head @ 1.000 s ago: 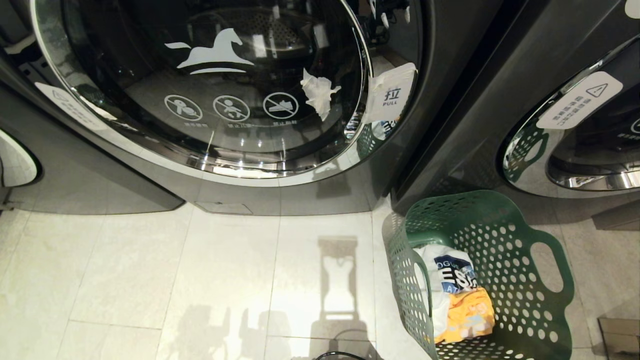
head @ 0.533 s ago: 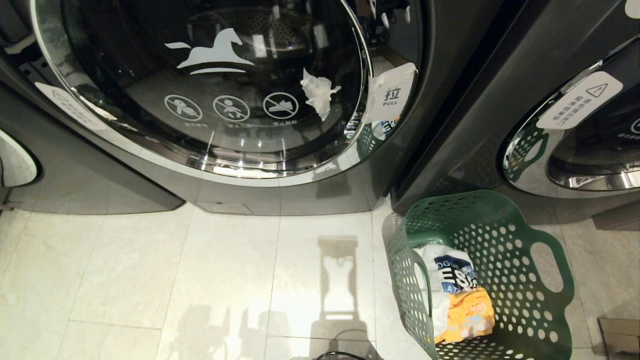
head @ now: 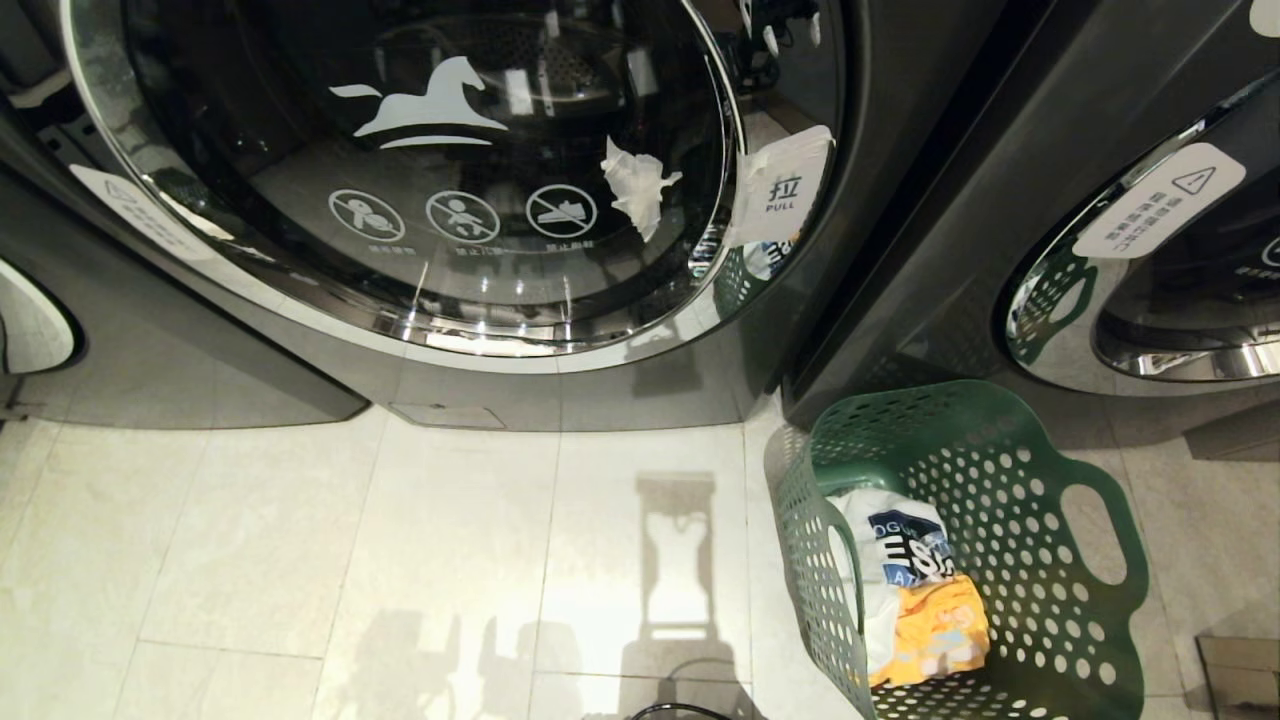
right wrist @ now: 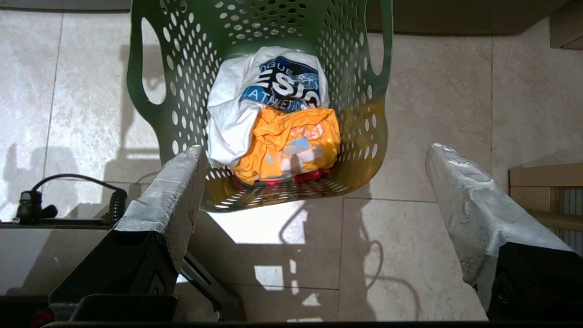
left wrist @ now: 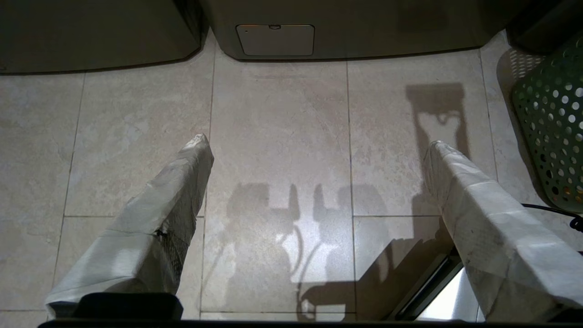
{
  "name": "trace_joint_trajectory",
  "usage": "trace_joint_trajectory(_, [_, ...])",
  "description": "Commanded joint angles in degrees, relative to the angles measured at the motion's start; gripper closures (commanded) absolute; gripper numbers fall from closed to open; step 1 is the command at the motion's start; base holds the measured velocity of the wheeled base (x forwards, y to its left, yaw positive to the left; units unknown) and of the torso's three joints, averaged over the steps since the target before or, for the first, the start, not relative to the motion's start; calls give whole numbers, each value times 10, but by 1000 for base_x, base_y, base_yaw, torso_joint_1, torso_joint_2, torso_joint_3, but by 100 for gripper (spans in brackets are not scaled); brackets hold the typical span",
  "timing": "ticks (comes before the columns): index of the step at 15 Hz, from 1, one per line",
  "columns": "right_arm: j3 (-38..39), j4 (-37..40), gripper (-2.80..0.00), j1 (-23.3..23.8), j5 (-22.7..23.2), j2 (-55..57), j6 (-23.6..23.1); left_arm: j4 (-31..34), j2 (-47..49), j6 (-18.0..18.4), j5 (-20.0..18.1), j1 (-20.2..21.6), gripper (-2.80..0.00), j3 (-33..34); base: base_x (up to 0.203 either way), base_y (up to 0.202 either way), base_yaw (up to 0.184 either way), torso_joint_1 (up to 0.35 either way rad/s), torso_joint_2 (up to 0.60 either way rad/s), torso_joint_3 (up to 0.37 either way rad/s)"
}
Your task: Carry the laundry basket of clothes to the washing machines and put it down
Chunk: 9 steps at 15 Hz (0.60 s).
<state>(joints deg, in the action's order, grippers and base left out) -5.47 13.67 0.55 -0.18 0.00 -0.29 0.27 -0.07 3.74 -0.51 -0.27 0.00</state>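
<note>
The dark green laundry basket [head: 1010, 560] stands on the tiled floor at the lower right of the head view, close before the washing machines [head: 450, 200], near the gap between two of them. Clothes [right wrist: 273, 118] lie heaped inside: a white printed shirt, a yellow-orange one, a bit of pink beneath. My right gripper [right wrist: 314, 152] hangs open above the floor just short of the basket [right wrist: 255, 54], holding nothing. My left gripper [left wrist: 316, 143] is open over bare tiles, the basket's side [left wrist: 553, 123] off at the frame's edge. Neither arm shows in the head view.
A second washing machine [head: 1150, 200] stands at the right. A small service flap [left wrist: 274, 39] sits low on the machine's base. A black cable [right wrist: 73, 182] and part of my base lie near the right gripper. A wooden piece [right wrist: 546, 191] stands beside the basket.
</note>
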Motion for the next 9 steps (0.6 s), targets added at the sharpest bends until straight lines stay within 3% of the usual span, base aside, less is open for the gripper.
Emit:
trace_joint_trajectory(1, [0, 1, -280, 1, 0, 1, -1, 0, 0, 0, 0, 0, -280, 0, 0, 0, 0, 0, 0, 0])
trace_joint_trajectory(9, [0, 1, -280, 1, 0, 1, -1, 0, 0, 1, 0, 0, -280, 0, 0, 0, 0, 0, 0, 0])
